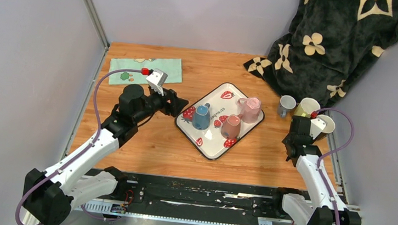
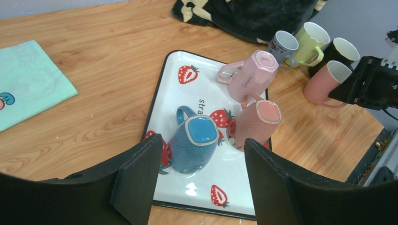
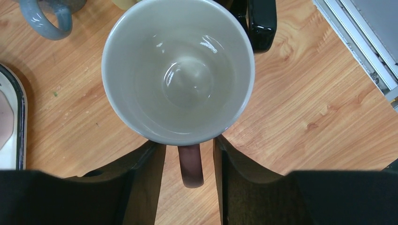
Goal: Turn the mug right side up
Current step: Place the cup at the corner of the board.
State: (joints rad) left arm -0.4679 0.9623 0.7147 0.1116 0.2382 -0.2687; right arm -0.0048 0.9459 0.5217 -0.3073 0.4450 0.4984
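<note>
7 mugs, 1 tray, 1 cloth, 1 blanket: 3 mugs inverted on tray point(image 1: 211, 149), 4 upright at desk point(image 1: 144, 140) right edge.
Inverted: blue mug point(image 1: 202, 116), pale pink mug point(image 1: 250, 109), dotted pink mug point(image 1: 230, 126). Upright: grey mug point(image 2: 284, 47), yellow mug point(image 2: 312, 40), black mug point(image 2: 342, 54), salmon mug point(image 3: 178, 70). Right hand point(image 3: 189, 157) narrowly parted, fingers point(image 3: 145, 187) astride salmon mug's handle, slim gaps, not clamped. Left hand point(image 1: 177, 104) wide, empty, at tray's left edge. Green cloth point(image 1: 146, 70) far-left corner, dark blanket point(image 1: 335, 43) far-right corner.

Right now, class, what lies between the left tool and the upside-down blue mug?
Nothing but a bare stretch of the tray; the left wrist view shows it between left tool and blue mug.
</note>
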